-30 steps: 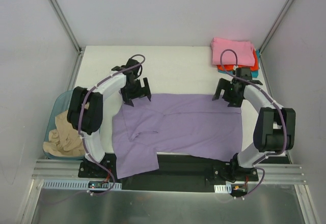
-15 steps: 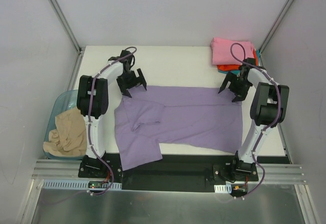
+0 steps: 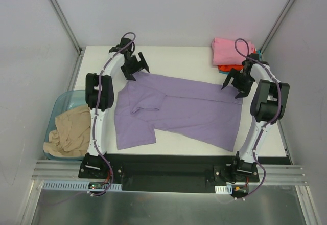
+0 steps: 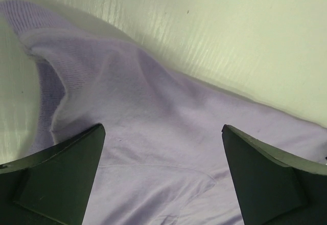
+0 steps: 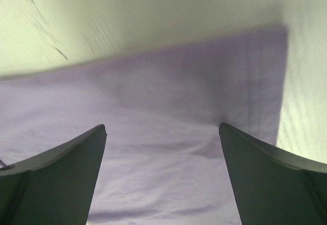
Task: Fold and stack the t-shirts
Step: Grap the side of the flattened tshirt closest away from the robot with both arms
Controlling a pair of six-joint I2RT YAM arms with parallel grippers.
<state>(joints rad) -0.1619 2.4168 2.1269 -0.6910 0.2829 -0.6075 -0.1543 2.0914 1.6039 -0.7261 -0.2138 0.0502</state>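
1. Lavender first: one lavender shirt (image 3: 179, 110) lies opened out across the middle of the table (image 3: 173, 61), the only one of five shirts laid out.
2. It sits askew, its far edge slanting from the far-left corner down toward the right. The cloth is soft and lightly creased, with a flap folded in over the body near the left end and a sleeve sticking out at the near left.
3. Three more are piled at the far right corner: pink (image 3: 230, 51) on top, orange-red (image 3: 225, 67) under it, and a sliver of teal (image 3: 259, 53) peeking out.
4. The fifth, tan (image 3: 69, 130), is crumpled in the one blue bin (image 3: 56, 102) off the table's left side.
5. Two grippers are in play. The left gripper (image 3: 137, 70) is over the shirt's far-left corner, fingers spread wide and gripping nothing.
6. The right gripper (image 3: 232, 87) is over the far-right corner, also spread wide and empty.
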